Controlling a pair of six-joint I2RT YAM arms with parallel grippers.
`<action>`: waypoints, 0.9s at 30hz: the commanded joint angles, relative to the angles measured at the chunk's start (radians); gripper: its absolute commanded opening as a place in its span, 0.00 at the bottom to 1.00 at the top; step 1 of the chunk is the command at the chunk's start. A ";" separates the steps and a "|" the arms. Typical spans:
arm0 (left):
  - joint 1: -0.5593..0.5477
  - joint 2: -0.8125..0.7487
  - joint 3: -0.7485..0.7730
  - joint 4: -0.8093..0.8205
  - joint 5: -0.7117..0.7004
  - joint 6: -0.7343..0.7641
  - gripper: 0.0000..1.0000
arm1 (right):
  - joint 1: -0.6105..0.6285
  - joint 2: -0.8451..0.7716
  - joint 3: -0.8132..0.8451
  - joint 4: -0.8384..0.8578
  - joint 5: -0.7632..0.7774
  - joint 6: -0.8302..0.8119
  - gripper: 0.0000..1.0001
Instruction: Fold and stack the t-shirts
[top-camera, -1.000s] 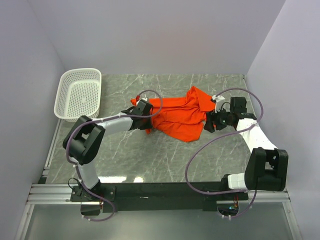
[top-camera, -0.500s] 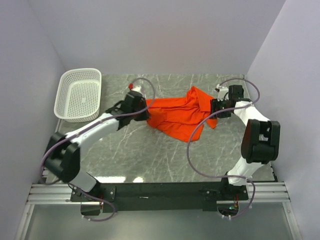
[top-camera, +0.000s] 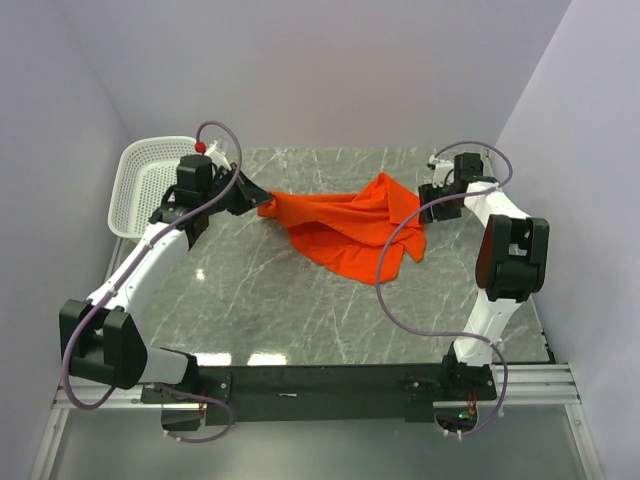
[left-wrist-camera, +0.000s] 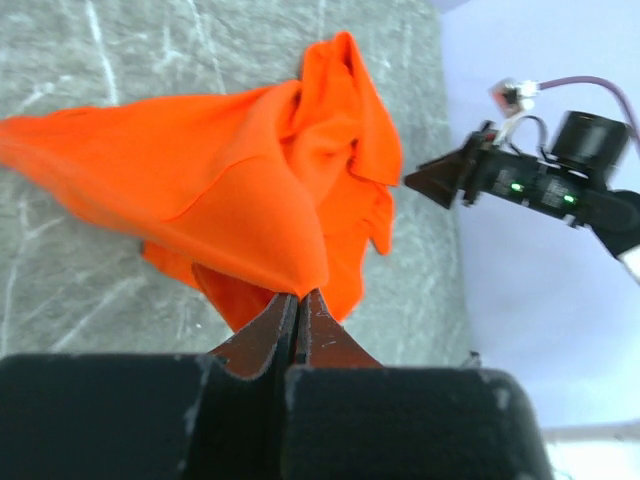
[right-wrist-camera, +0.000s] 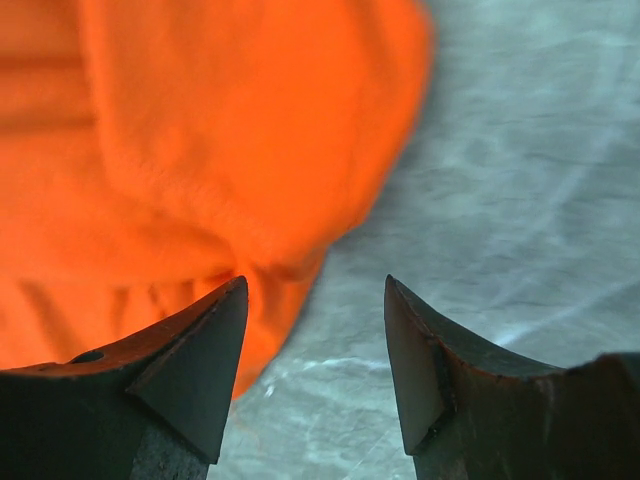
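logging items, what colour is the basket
White, perforated basket; clearest in the top external view.

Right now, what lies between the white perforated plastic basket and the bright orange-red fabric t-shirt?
The left arm's black fingers, shut on a corner of the t-shirt, and the wrist behind them, next to the basket. The top external view shows this.

One bright orange-red t-shirt (top-camera: 345, 225) lies unfolded and rumpled across the far middle of the tabletop (top-camera: 290, 310), its left corner drawn taut.
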 joint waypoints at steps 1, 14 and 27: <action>0.025 0.016 0.086 0.029 0.135 -0.019 0.00 | 0.000 -0.007 0.054 -0.085 -0.142 -0.121 0.64; 0.043 0.019 0.060 0.041 0.174 -0.033 0.00 | 0.178 0.041 0.056 -0.004 0.121 -0.154 0.63; 0.053 -0.007 0.009 0.041 0.186 -0.035 0.00 | 0.284 0.128 0.133 0.039 0.288 -0.106 0.45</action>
